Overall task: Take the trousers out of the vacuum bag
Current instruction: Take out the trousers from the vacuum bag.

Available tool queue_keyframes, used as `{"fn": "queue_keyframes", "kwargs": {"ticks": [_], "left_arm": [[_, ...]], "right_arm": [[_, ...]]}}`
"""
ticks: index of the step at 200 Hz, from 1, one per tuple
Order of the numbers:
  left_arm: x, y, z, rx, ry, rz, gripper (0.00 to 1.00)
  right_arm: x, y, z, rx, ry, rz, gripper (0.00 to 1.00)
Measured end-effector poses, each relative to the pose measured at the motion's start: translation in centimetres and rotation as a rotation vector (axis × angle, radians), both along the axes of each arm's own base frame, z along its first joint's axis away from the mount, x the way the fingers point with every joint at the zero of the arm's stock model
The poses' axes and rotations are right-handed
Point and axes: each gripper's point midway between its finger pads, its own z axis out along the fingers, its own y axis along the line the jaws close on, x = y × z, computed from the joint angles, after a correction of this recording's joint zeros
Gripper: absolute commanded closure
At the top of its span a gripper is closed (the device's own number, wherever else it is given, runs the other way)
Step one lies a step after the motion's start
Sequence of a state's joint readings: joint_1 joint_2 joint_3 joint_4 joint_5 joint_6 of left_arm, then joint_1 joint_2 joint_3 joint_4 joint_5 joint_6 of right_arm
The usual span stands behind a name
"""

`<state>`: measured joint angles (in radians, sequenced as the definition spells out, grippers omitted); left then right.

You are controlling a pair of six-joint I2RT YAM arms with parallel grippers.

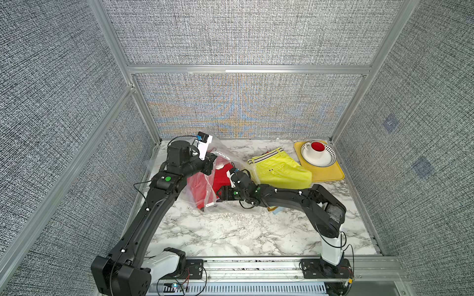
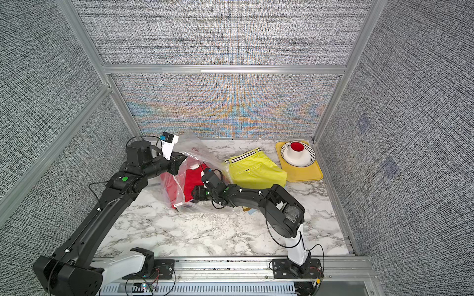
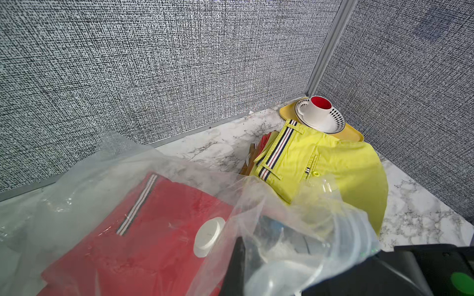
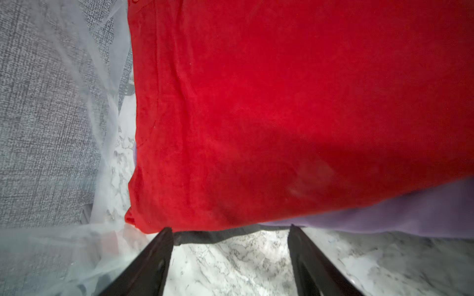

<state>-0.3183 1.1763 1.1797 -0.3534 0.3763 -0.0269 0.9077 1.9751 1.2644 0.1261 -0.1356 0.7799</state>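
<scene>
**Bench layout**
Vacuum bag (image 1: 197, 191) lies left of centre on the bench (image 1: 230, 235), trousers (image 1: 220, 176) inside; 1 folded stack (image 1: 279, 171) lies to its right; the tray (image 1: 332, 175) at rear right carries a plate (image 1: 327, 160) with a cup (image 1: 316, 150).

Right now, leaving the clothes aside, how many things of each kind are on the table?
vacuum bag: 1
yellow tray: 1
dotted bowl: 1
cup: 1
Total: 4
</scene>
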Motion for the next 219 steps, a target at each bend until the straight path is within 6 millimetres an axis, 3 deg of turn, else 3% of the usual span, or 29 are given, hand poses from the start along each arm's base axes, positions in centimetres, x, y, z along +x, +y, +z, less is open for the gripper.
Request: {"fn": "queue_keyframes", "kwargs": {"ticks": [74, 95, 154, 171, 188, 219], "left_arm": [[0.0, 0.1, -0.3, 0.005, 0.003, 0.007, 1.0], [0.0, 0.0, -0.4, 0.007, 0.005, 0.006, 1.0], [0.2, 0.0, -0.6, 0.01, 0.002, 0.011, 1.0], [0.3, 0.0, -0.7, 0.011, 0.004, 0.012, 1.0], [0.5, 0.1, -0.9, 0.016, 0.007, 0.021, 1.0], [0.8, 0.1, -1.4, 0.023, 0.016, 0.027, 1.0]], "right_arm": [[1.1, 0.3, -1.3, 0.055, 0.061, -0.026, 0.28], [1.4, 0.4, -1.4, 0.064, 0.072, -0.034, 0.33], [2.0, 0.7, -0.9, 0.076, 0.068, -0.043, 0.64], [2.0, 0.7, -0.9, 0.075, 0.065, -0.044, 0.79], [2.0, 0.7, -0.8, 0.075, 0.061, -0.042, 1.0], [2.1, 0.8, 0.2, 0.08, 0.038, -0.033, 1.0]]}}
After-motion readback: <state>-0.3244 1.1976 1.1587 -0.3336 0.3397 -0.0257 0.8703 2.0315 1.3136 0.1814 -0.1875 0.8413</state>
